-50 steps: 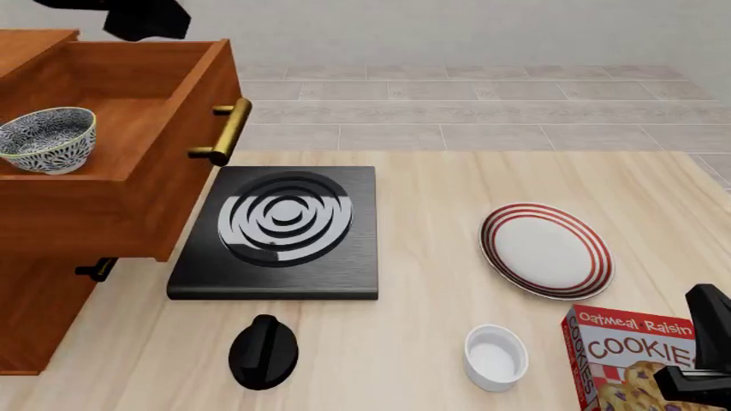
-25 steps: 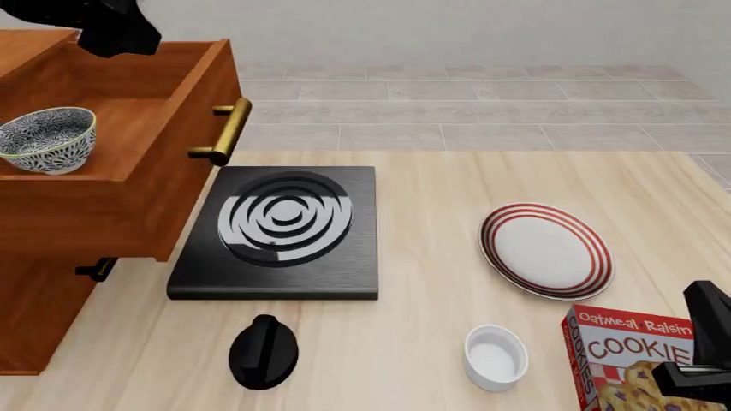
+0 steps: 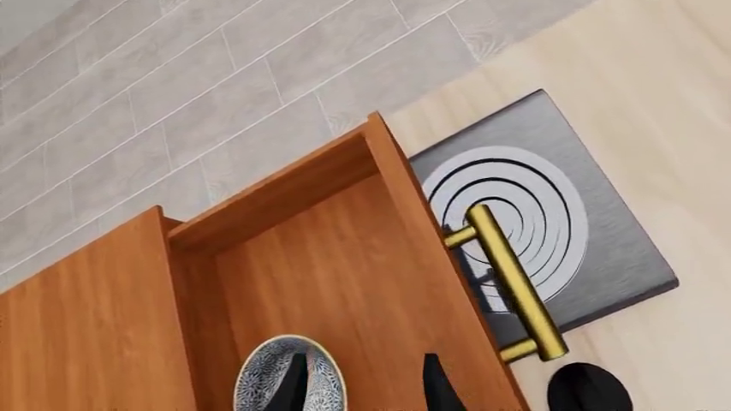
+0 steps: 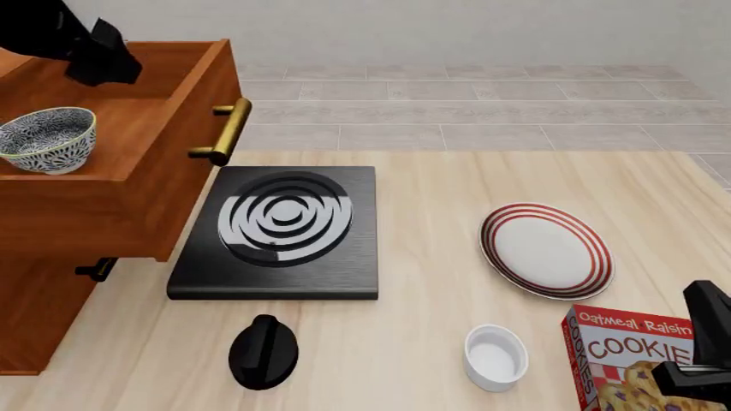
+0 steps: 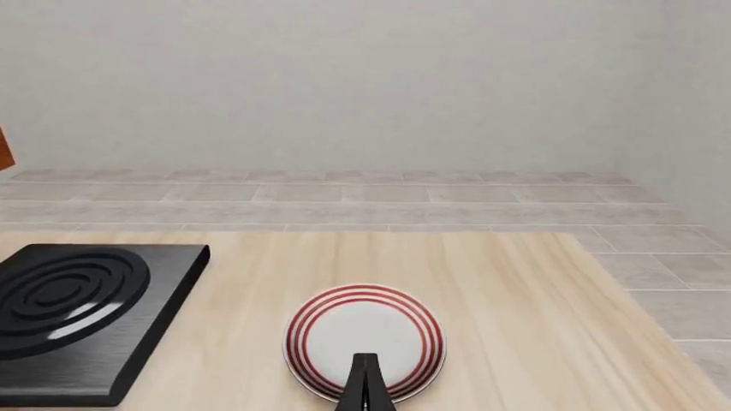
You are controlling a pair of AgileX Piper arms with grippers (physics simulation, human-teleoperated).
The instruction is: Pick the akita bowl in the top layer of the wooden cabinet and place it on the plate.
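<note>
The akita bowl [image 4: 46, 139], black-and-white patterned, sits in the pulled-out top layer [image 4: 115, 210] of the wooden cabinet [image 4: 40, 312]. My left gripper [image 4: 101, 53] hovers above the drawer, behind and to the right of the bowl. In the left wrist view it [image 3: 365, 390] is open, one finger [image 3: 294, 385] over the bowl [image 3: 269, 381] and the other over bare drawer floor. The red-ringed plate [image 4: 546, 250] lies on the table at the right. My right gripper [image 5: 365, 390] is shut and empty near the table's front right corner, pointing at the plate [image 5: 363, 336].
A black stove slab [image 4: 280, 229] lies beside the drawer's brass handle [image 4: 225, 130]. In front of it sit a black knob-shaped object [image 4: 263, 351], a small white cup [image 4: 497, 357] and a cookie box [image 4: 634, 355] next to the right arm.
The left gripper has moved left and lower, from above the drawer's handle end to over the drawer's inside near the bowl. The right arm, bowl and plate have stayed put.
</note>
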